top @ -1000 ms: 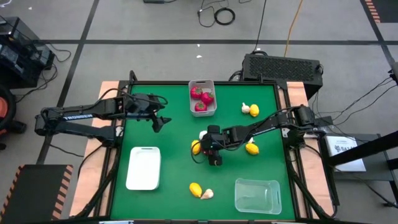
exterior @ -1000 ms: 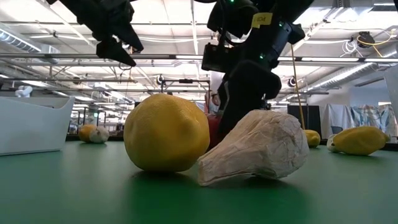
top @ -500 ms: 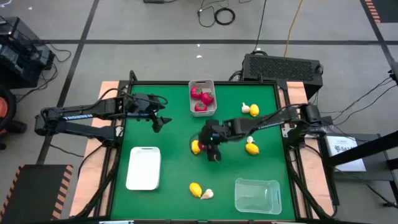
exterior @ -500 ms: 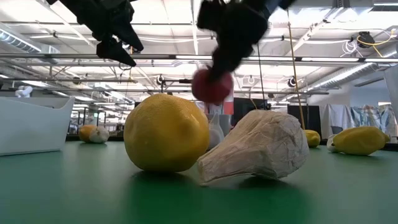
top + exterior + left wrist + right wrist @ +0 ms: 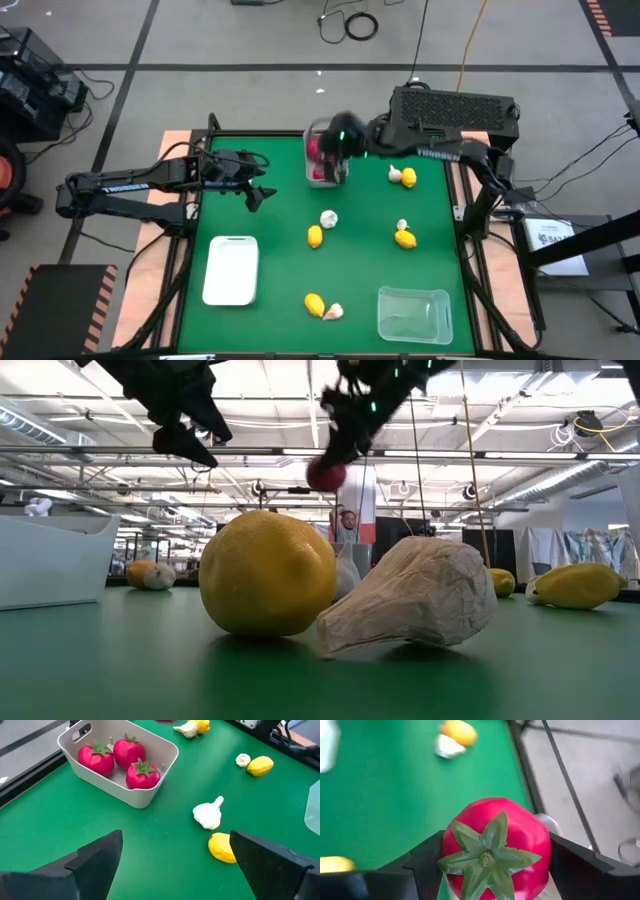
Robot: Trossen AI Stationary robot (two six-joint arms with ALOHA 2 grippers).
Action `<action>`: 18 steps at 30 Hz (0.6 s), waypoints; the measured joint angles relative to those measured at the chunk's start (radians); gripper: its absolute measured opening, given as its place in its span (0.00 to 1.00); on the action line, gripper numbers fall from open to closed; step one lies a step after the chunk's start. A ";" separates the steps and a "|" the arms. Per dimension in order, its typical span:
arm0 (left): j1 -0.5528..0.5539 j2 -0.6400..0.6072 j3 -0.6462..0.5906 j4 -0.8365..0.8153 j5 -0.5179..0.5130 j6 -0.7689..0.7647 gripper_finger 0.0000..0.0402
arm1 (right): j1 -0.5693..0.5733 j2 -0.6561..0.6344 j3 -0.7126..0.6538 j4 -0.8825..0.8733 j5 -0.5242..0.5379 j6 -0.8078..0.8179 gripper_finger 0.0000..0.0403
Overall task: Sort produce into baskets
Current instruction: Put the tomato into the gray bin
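Note:
My right gripper is shut on a red round piece with a green top. It holds the piece in the air over the grey-white bin at the table's far middle; the piece also shows in the low view. The bin holds three red pieces, resting on its floor. My left gripper is open and empty, hovering left of the bin. Lemons and garlic bulbs lie on the green table. My right gripper pinches the red piece by its two opposite sides between its two fingers. The fingers come slanting down from above. The piece is lifted clear of the table, its green top facing back toward the wrist.
A shallow white tray stands near left, a clear tub near right. Lemon and garlic pairs lie at the far right, right of middle and near the front edge.
My right gripper has risen from the middle of the table, beside the lemon and garlic there. It has gone toward the far edge with the red piece, which is lifted clear and now hangs over the bin.

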 joint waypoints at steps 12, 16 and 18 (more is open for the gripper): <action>0.000 0.001 0.000 0.064 -0.077 -0.081 0.93 | -0.216 0.132 0.000 0.119 -0.057 0.040 0.72; 0.000 0.001 0.000 0.083 -0.091 -0.101 0.93 | -0.230 0.153 0.000 0.116 -0.057 0.021 0.72; 0.000 0.001 0.000 0.080 -0.099 -0.121 0.93 | -0.235 0.155 -0.001 0.114 -0.057 0.019 0.72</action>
